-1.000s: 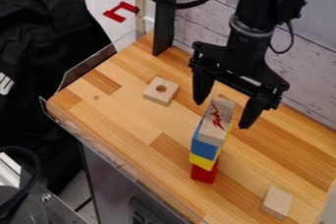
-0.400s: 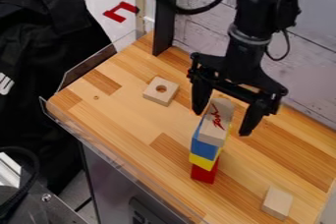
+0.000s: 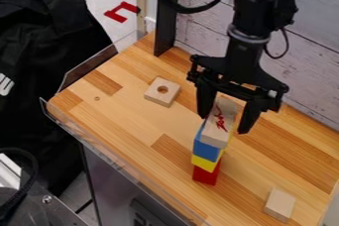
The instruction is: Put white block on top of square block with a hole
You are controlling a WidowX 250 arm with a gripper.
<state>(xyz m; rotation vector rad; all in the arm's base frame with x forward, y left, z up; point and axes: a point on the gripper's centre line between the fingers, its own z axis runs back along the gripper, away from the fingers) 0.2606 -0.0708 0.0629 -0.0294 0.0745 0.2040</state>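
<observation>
Wood-pale and carrying red lettering, presumably counting as the white block (image 3: 219, 123); resting on top of a blue block (image 3: 206, 148), a yellow block (image 3: 207, 162) and a red block (image 3: 207, 174), rising as one tower from the surface (image 3: 132, 131). Seeing the tool (image 3: 224, 124) open, gripping nothing, hanging at the tower's top. Judging the step in hand as lining up for a grasp; probably needing centring on the white block first, turning to match its long sides, then lowering straight and shallow, catching just that piece. Squeezing only after getting both sides even; otherwise risking pushing it sideways and toppling everything. Lifting straight up before travelling toward the square block with a hole (image 3: 161, 92), lying flat, well apart, farther left in the camera view; covering the hole squarely on release. Checking the white block against the tool: sitting between the spread fingers (image 3: 206, 102), looking closer to the one at view's left; not being able to tell touching from just beside. Ignoring the plain wooden block (image 3: 280, 204) at lower right, also pale, possibly confusing the label.
</observation>
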